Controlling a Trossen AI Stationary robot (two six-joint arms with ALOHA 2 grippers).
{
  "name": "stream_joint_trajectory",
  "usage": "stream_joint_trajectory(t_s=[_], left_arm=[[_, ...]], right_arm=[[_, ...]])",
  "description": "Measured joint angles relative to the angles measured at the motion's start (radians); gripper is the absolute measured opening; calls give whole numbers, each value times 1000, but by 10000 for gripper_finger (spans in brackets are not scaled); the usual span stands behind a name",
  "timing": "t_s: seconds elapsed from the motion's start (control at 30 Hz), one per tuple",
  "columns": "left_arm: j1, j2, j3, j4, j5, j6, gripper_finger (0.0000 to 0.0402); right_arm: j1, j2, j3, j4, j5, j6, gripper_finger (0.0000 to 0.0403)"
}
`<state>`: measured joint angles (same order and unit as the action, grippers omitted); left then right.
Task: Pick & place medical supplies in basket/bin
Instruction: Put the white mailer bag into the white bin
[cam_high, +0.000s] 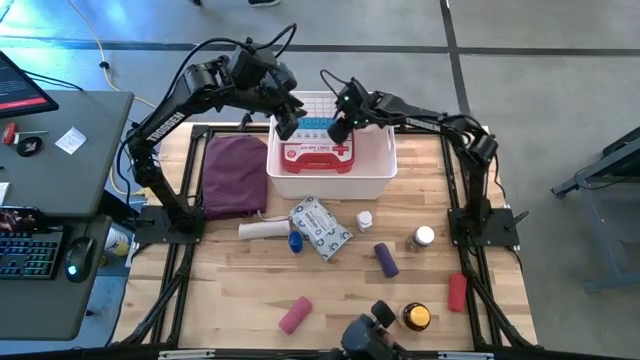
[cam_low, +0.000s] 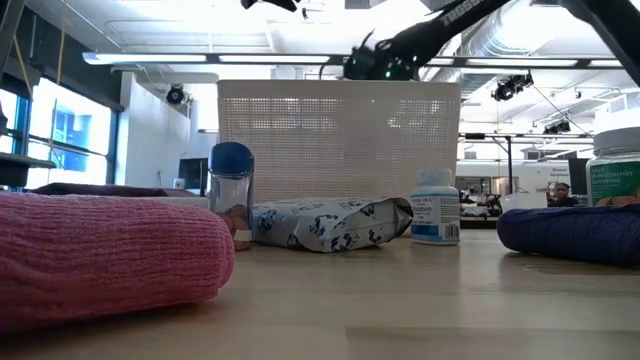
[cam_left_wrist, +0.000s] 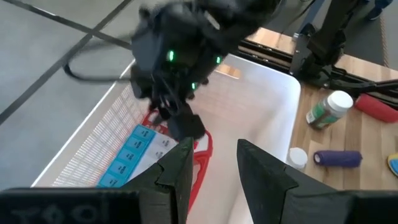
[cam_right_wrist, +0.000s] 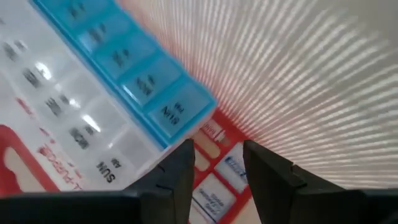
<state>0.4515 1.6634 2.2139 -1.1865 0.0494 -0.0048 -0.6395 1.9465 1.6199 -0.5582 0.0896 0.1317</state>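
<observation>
Both dark arms reach over the white rectangular plastic tub with slotted sides (cam_high: 383, 176), which stands at the far middle of the wooden table (cam_high: 500, 300). Inside it lies the red first-aid case with a white panel (cam_high: 318, 155), and against its far wall a blue-and-white weekly pill organiser (cam_high: 318, 124) with its long axis running left to right. The left gripper (cam_high: 287, 127) hangs over the tub's far left corner and the right gripper (cam_high: 338, 131) just right of it, over the organiser's right end; the two stand close together. In the left wrist view the left gripper (cam_left_wrist: 214, 163) has its fingers parted by a narrow gap with nothing between them. In the right wrist view the right gripper (cam_right_wrist: 219, 158) is likewise slightly parted and empty, directly above the organiser's (cam_right_wrist: 118, 53) end compartment. The supplies yet to be placed all lie on the near side of the tub: a grey-white printed wipes packet (cam_high: 320, 228) nearest, a purple roll (cam_high: 386, 259), a pink roll (cam_high: 294, 314), a red roll (cam_high: 457, 291) and an amber jar (cam_high: 416, 316). Either arm would need to travel nearward; the packet lies about midway between them.
</observation>
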Motion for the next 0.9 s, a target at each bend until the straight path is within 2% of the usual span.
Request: stream_joint_trajectory(t_s=[0.2, 0.27, 0.43, 0.5, 0.7, 0.9], left_arm=[[0, 0, 0, -48, 47, 0, 161], [0, 0, 0, -66, 47, 0, 161], [0, 0, 0, -87, 46, -3, 161], [0, 0, 0, -101, 46, -11, 161], [-3, -6, -1, -143, 67, -97, 161], [-51, -11, -1, -238, 67, -162, 161]], right_arm=[[-2, -116, 0, -45, -33, 6, 129], [-2, -162, 0, -49, -111, 24, 129], [6, -254, 2, -59, -391, 139, 129], [23, -281, 2, -76, -443, 177, 129], [122, -349, 2, -110, -437, 231, 138], [247, -363, 2, -116, -434, 273, 189]])
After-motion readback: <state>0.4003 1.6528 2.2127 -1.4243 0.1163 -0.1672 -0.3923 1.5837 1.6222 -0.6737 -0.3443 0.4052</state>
